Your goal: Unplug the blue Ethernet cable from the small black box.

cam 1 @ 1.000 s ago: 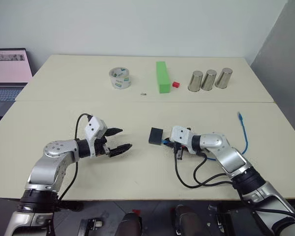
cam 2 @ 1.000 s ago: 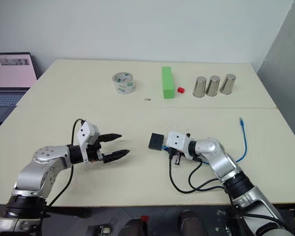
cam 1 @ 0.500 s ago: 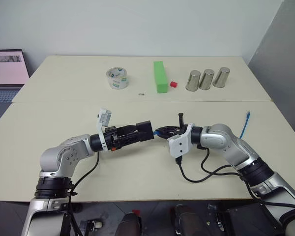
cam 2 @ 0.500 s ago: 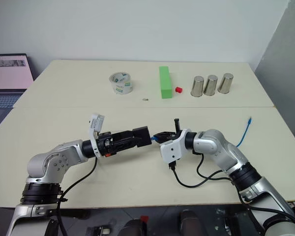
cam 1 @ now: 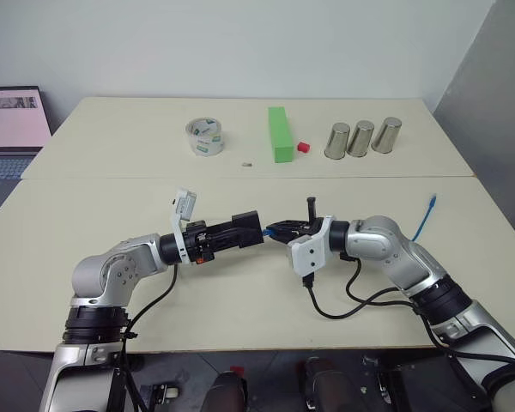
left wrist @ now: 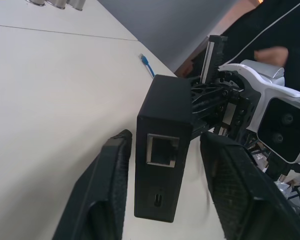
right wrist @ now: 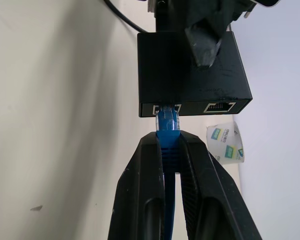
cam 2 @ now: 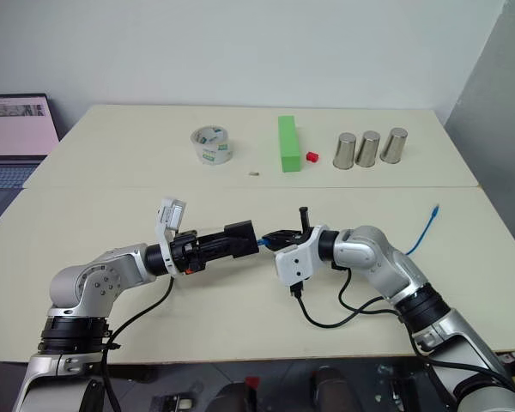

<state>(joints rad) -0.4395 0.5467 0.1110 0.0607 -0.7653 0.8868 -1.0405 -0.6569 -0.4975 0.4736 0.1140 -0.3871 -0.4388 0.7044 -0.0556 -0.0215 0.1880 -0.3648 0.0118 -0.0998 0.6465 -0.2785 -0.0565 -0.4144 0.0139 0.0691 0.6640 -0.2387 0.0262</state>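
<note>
Box: my left claw (cam 1: pixel 251 230) holds the small black box (cam 1: pixel 245 228) above the counter (cam 1: pixel 240 300).
Cable: the blue Ethernet cable (right wrist: pixel 167 126) is plugged in, pinched by my right claw (right wrist: pixel 166 150).
Axis: plug points leftward into the box; pull rightward.

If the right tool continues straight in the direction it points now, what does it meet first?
Most likely the small black box. The right tool is shut on the blue Ethernet cable, whose plug sits in the box's port directly ahead, a short way off.

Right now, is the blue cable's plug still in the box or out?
In. The blue Ethernet cable enters a port of the small black box, pinched by the right gripper.
</note>
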